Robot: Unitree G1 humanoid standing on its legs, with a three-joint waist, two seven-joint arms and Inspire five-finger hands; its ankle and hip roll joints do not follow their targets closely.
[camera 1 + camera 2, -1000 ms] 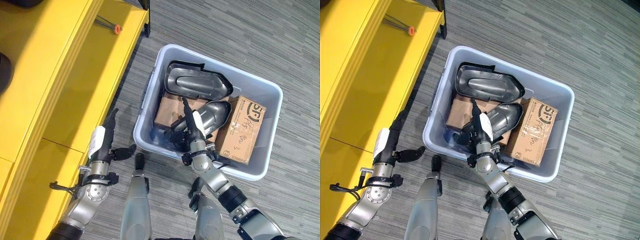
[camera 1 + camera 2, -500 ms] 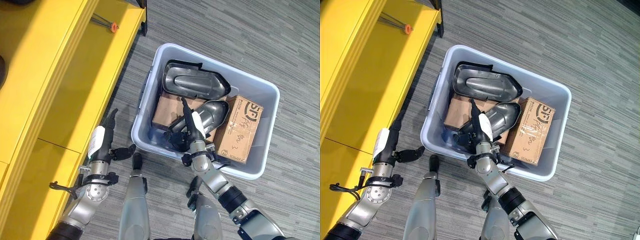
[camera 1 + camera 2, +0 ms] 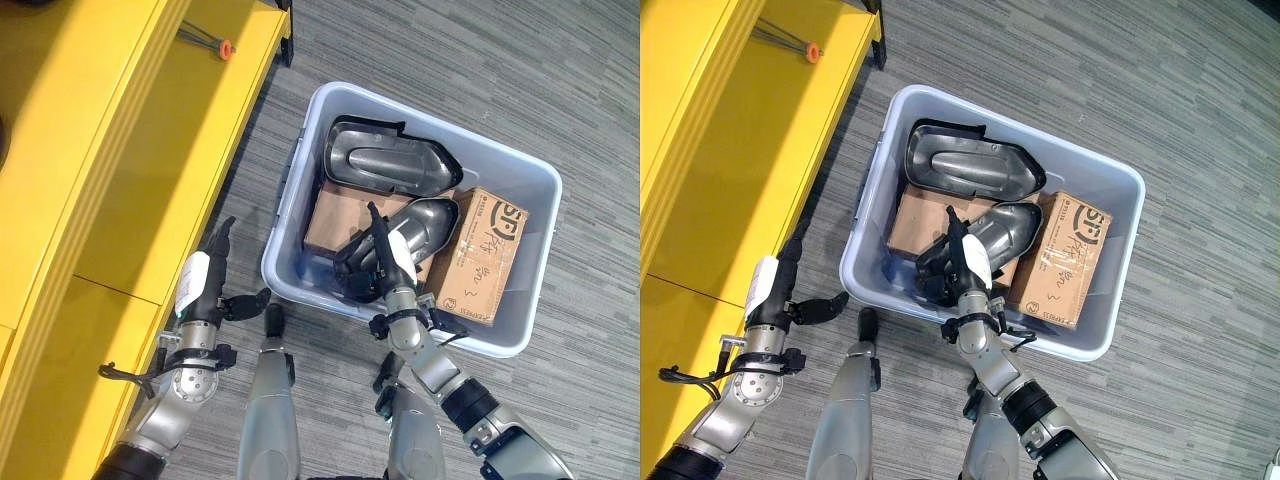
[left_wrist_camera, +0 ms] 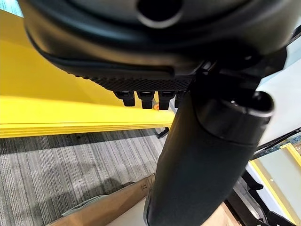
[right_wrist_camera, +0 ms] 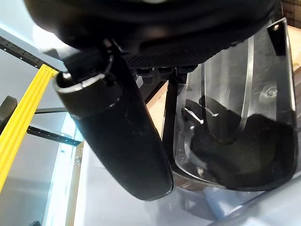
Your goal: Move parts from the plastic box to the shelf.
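Right hand point(image 3: 378, 262) curled on dark part point(image 3: 425, 225)

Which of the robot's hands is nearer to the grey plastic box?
The right hand: it reaches inside the grey plastic box, by a dark curved part. The left hand hangs outside the box, beside the yellow shelf.

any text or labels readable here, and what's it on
Cardboard box at the right end of the plastic box: a large printed logo, small print and marker handwriting, none clear enough to quote.
White cover on the left hand: small dark print, too small to read.
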